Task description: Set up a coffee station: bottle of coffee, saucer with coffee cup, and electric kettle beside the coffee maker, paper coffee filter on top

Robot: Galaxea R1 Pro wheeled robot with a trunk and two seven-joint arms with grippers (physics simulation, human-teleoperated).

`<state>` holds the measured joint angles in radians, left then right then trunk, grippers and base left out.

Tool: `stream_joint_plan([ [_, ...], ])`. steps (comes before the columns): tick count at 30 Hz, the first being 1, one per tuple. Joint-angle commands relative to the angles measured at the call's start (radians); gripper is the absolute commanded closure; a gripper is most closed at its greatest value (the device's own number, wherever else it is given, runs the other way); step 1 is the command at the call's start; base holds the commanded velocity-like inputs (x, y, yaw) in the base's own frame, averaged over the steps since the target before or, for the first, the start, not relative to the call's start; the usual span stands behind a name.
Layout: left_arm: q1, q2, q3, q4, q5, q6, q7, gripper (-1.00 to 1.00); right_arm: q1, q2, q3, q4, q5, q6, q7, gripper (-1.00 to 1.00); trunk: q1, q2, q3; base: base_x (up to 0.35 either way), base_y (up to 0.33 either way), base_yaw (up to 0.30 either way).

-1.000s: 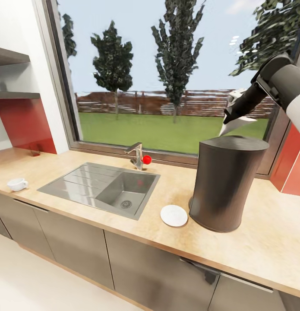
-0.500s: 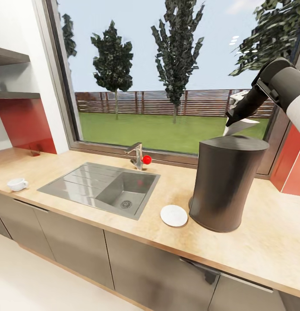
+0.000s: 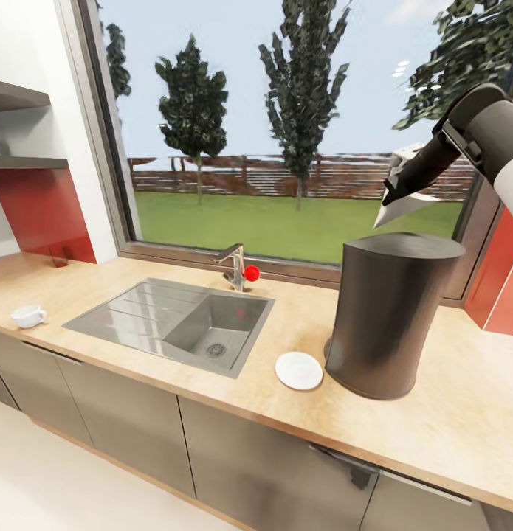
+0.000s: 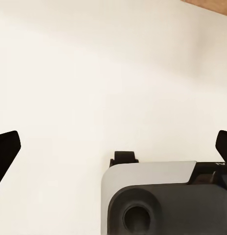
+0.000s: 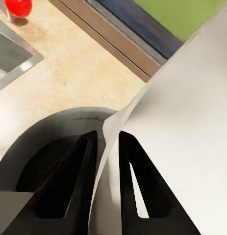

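A: status? R gripper (image 3: 393, 198) is up over the coffee maker (image 3: 389, 313), fingers pinched on the paper coffee filter (image 3: 395, 210). Wrist cam confirms: both fingers (image 5: 135, 181) clamp the thin paper edge, sheet (image 5: 191, 112) fans out past them.

B: filter clear of the lid?

A: yes, tip hangs just above the back rim of the top, not touching. Offset toward the window side, not centred.

B: risk then?

A: my read: let go from here and the cone lands on the rim edge, tips off behind the machine onto the kitchen countertop (image 3: 308, 310). Paper's light, grip is on a thin edge, so it could also slip or crumple if the arm jerks. Needs to come fwd over the lid centre, then lower before letting go.

B: L side?

A: L gripper (image 4: 113, 149) fingers spread wide, nothing between them, facing a blank pale surface.

B: rest of the kit?

A: saucer (image 3: 299, 370) just beside the machine base, sink side. coffee cup (image 3: 29, 315) far left on the counter, well apart from it, not on the saucer yet. Can't see bottle or kettle.
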<state>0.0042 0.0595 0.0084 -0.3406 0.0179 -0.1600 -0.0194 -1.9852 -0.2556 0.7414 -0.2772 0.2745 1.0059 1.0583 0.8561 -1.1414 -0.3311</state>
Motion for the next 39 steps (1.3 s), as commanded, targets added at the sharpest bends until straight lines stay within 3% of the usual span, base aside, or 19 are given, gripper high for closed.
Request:
stream_joint_plan([
  [1, 0.0, 0.0, 0.001, -0.002, 0.002, -0.001, -0.002, -1.0, -0.001, 0.0, -0.001, -0.003, 0.009, 0.005, 0.008, 1.0, 0.0, -0.001, -0.001, 0.035, 0.011, 0.0],
  [39, 0.0, 0.0, 0.001, -0.001, 0.002, -0.001, -0.002, -1.0, -0.001, -0.002, 0.005, -0.003, 0.016, 0.005, 0.006, 1.0, 0.0, -0.001, -0.001, 0.029, 0.018, 0.0],
])
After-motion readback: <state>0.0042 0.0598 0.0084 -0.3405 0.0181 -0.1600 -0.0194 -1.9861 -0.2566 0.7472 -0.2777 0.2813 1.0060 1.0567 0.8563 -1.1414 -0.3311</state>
